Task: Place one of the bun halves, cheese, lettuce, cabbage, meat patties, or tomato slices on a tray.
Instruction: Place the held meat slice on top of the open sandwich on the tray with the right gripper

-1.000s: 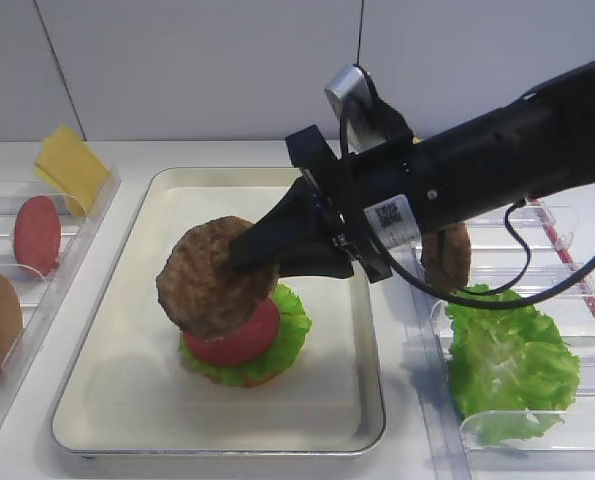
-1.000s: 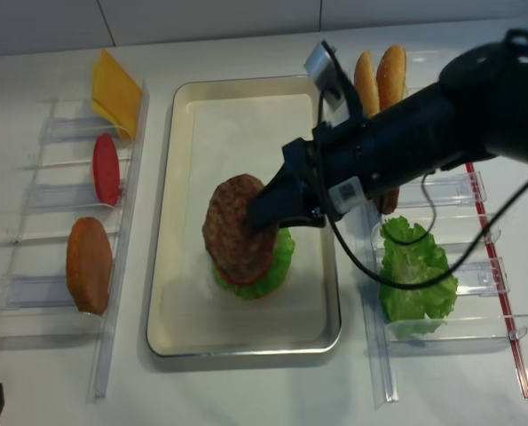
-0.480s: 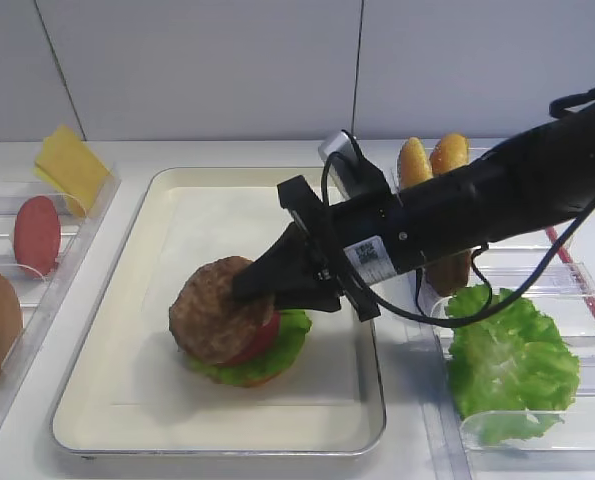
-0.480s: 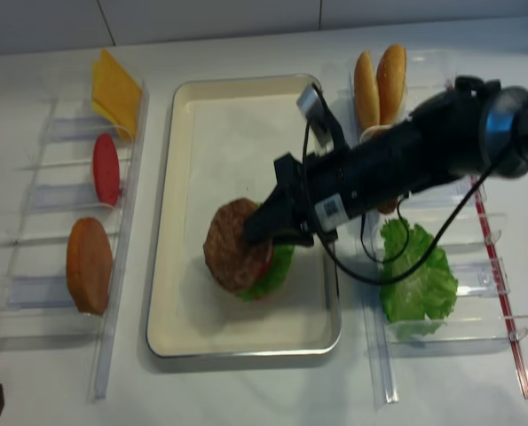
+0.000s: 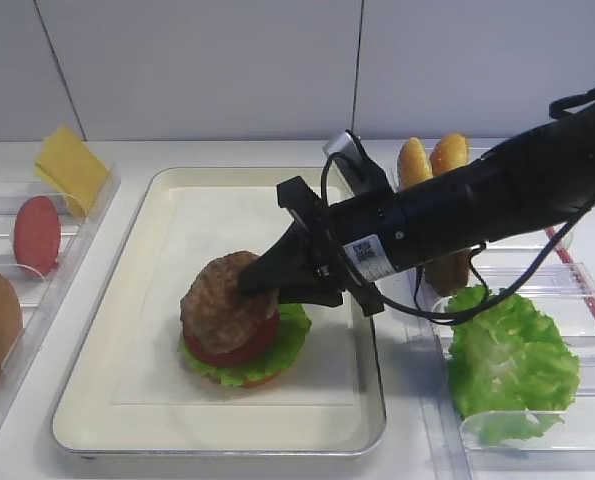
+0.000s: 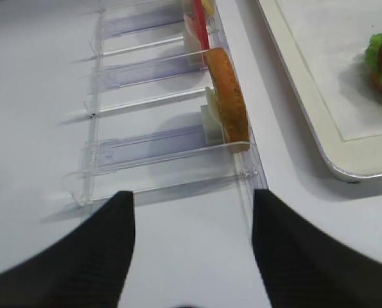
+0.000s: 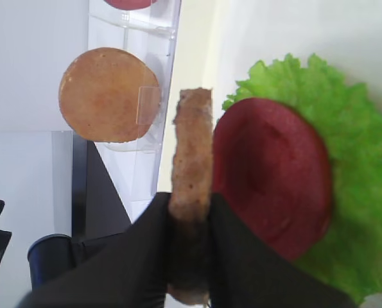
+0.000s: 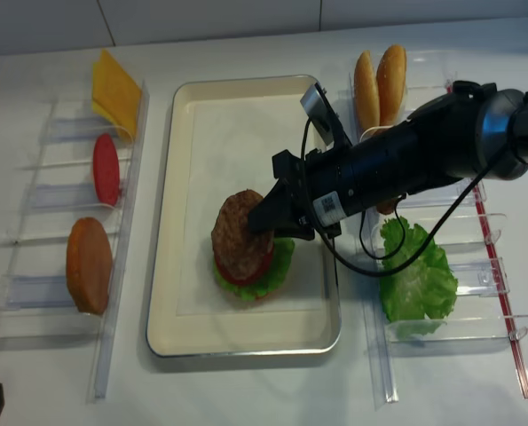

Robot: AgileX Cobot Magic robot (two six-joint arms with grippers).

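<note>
Bright, even overhead light; soft shadows fall beneath the tray point(image 5: 372, 420). The wrist views blur up close, the high views slightly grainy.

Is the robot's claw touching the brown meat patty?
Touching. The right wrist view shows the right claw with its two black fingers pressed against both flat sides of the meat patty, squeezing it edge-on.

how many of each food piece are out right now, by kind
bun halves: 3
meat patties: 2
tomato slices: 2
lettuce: 2
cheese: 1
total: 10
Anything under the stacked lettuce is too hidden to count.
</note>
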